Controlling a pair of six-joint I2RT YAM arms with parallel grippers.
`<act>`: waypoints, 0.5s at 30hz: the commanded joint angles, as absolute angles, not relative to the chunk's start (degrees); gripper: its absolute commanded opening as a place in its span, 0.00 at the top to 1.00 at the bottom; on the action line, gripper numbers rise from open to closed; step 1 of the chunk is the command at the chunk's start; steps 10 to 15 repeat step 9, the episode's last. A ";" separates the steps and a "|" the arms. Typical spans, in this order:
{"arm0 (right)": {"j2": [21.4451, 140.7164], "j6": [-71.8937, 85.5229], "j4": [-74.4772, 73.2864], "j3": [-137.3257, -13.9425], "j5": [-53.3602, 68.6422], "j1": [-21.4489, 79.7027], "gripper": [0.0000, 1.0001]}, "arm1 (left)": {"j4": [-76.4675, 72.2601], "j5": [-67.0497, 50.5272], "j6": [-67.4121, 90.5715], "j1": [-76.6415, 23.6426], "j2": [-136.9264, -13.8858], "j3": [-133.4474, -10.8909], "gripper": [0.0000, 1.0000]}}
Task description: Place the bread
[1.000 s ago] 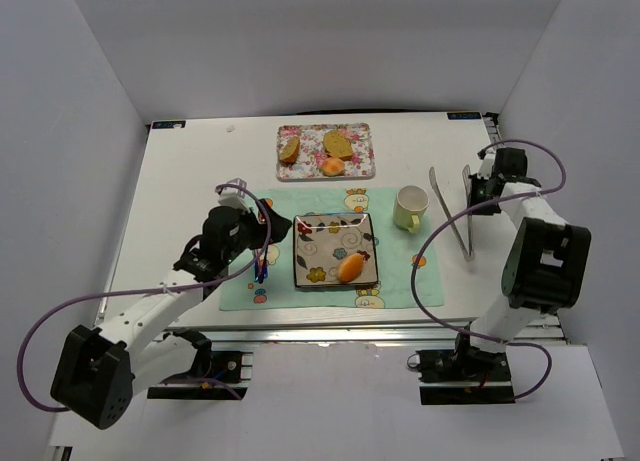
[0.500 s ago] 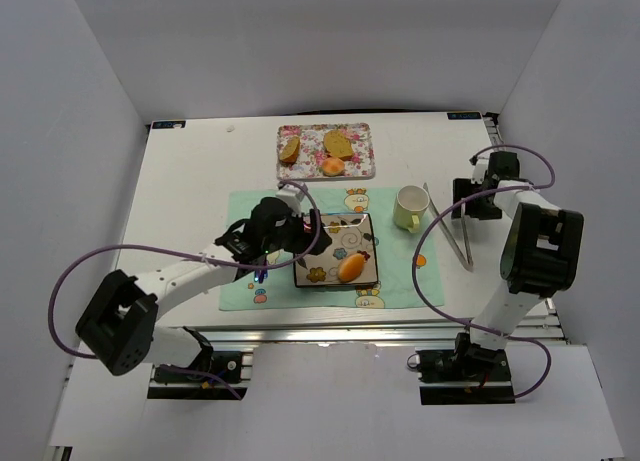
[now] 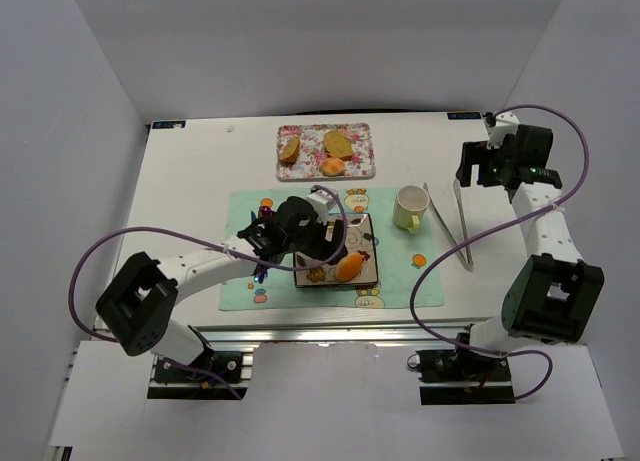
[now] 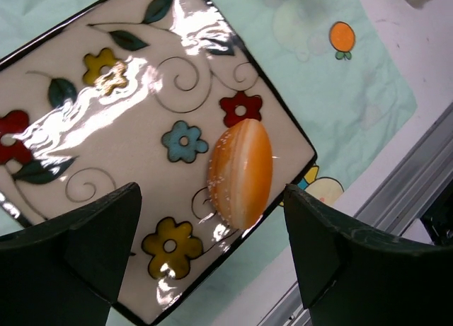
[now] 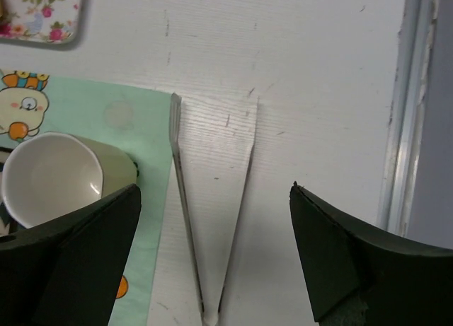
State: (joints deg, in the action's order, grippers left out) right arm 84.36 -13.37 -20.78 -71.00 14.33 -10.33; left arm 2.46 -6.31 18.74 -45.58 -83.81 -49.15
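The bread [image 4: 241, 172], a small smooth orange-golden oval, lies near the right front corner of a square flowered plate [image 4: 141, 128]. In the top view the bread [image 3: 350, 267] sits on this plate [image 3: 362, 239], which rests on the green mat. My left gripper [image 4: 211, 220] hangs open just above the plate, its fingers not yet either side of the bread. From above, the left gripper [image 3: 332, 249] is over the plate's middle. My right gripper [image 3: 472, 169] is open and empty at the far right, above metal tongs [image 5: 182, 206].
A flowered tray [image 3: 325, 151] at the back holds larger bread slices and an orange ball. A pale green cup [image 3: 410, 207] stands on the mat [image 3: 250, 281], right of the plate. The tongs [image 3: 448, 221] lie on the white table beside the cup. The table's front rail runs close to the plate.
My left gripper has moved right from the mat's left side to over the plate and bread. My right gripper has opened, left the tongs on the table and drawn back.
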 commanded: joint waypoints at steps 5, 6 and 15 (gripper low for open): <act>81.74 -12.04 -19.95 -69.69 21.97 -10.37 0.11 | 3.69 -7.38 13.27 -48.34 -84.46 -52.56 0.09; 81.56 -11.26 -19.86 -69.87 22.06 -10.37 0.10 | 3.52 -7.21 13.27 -48.43 -84.46 -52.56 0.09; 80.60 -10.37 -18.81 -69.44 23.11 -10.37 0.10 | 2.82 -6.68 13.18 -49.13 -84.64 -52.47 0.09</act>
